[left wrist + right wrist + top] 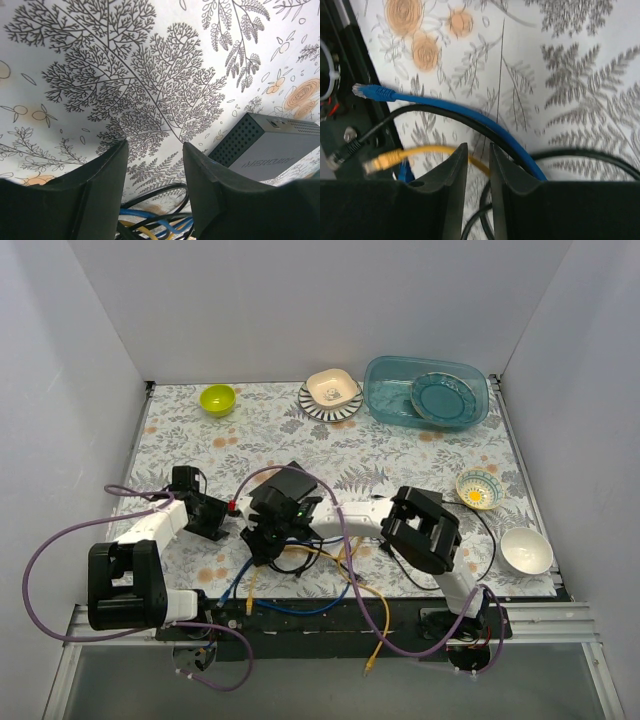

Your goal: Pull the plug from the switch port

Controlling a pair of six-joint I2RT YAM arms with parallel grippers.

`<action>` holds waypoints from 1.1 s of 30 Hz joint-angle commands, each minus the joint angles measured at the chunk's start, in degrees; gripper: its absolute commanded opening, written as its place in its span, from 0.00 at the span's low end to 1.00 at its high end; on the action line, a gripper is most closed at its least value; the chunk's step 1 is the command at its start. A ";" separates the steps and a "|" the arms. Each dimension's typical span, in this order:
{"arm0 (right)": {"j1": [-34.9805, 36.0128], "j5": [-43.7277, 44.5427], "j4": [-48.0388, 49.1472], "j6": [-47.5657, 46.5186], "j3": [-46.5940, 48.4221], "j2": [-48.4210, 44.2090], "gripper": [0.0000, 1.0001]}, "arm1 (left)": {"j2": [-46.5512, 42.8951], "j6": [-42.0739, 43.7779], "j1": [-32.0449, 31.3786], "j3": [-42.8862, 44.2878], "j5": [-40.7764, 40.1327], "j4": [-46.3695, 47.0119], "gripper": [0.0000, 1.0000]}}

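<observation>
Black switch (265, 145) lies just right of the partly open left gripper (155, 145); the right gripper (477, 148), narrowed over cables (445, 107), may be gripping one, though I cannot tell.

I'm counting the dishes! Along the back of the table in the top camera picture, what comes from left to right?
Green bowl → square white bowl sitting on a striped plate → clear blue tub with a teal plate inside.

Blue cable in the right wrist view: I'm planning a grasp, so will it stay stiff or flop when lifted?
Probably floppy: the blue cable lies in a loose curve on the table. Its plug lies free, so that end would likely trail. Thin, so probably light.
</observation>
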 commanded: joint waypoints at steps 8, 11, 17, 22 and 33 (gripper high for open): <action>-3.80 15.12 -8.84 10.98 -6.94 0.11 0.27 | -3.34 2.89 0.94 -5.64 3.24 -0.21 0.48; -8.45 16.52 -9.01 14.58 -18.37 -6.73 0.25 | -4.58 3.42 0.94 -6.79 5.00 0.59 0.48; -15.05 23.45 -15.41 17.49 -28.76 -15.99 0.24 | -5.02 6.23 0.94 -6.53 7.73 1.20 0.47; -20.93 25.05 -21.67 21.53 -29.03 -19.42 0.23 | -2.47 7.91 0.94 -5.12 12.38 -0.20 0.46; -40.09 27.16 -28.00 23.65 -36.15 -28.47 0.29 | -2.91 7.20 -1.16 -5.48 15.73 1.30 0.45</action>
